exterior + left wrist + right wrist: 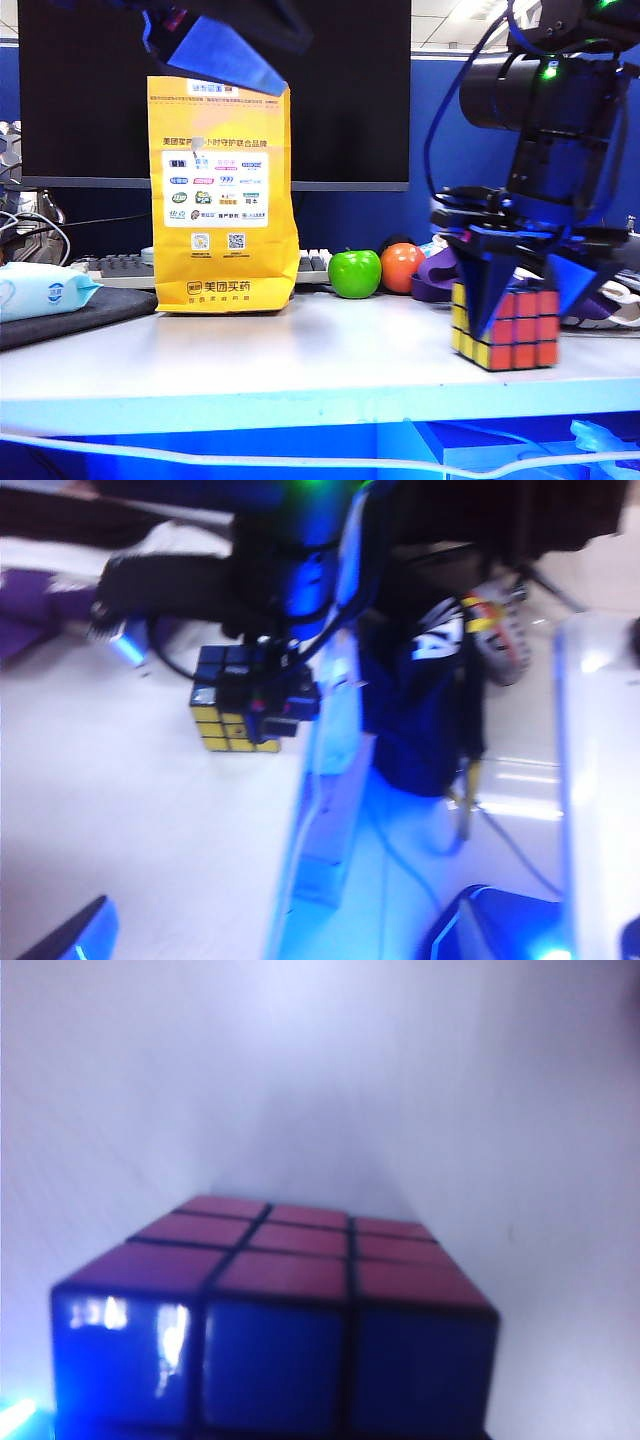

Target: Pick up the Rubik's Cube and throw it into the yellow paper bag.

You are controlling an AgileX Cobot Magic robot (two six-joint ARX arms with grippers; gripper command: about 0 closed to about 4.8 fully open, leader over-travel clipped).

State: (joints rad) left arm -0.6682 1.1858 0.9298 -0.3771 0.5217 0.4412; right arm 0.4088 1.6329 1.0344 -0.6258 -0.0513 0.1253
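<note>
Down at the lower right of the exterior frame, the Rubik's Cube [508, 330] sits on the white table [300, 370], yellow face turned left and red face toward the camera. The right gripper [528, 283] straddles it from above, its two dark blue fingers [492, 292] spread on either side of the cube's upper part; the jaws look parted, and whether they already press the cube I cannot tell. In the right wrist view the cube [290, 1320] fills the lower middle of the frame, red face up and blue face toward the lens, with bare table behind it. The yellow paper bag [224, 205] stands upright left of centre, well apart from the cube. The left gripper [225, 50] hangs at the upper left, just above the bag's mouth; only blue finger tips [80, 935] show at the lower edge of the left wrist view, set wide apart with nothing between them. That view also shows the cube [240, 705] under the right arm, left of centre. A green apple [355, 273] and an orange [402, 267] rest behind, between bag and cube, and a pack of wipes [40, 290] lies at the far left.
</note>
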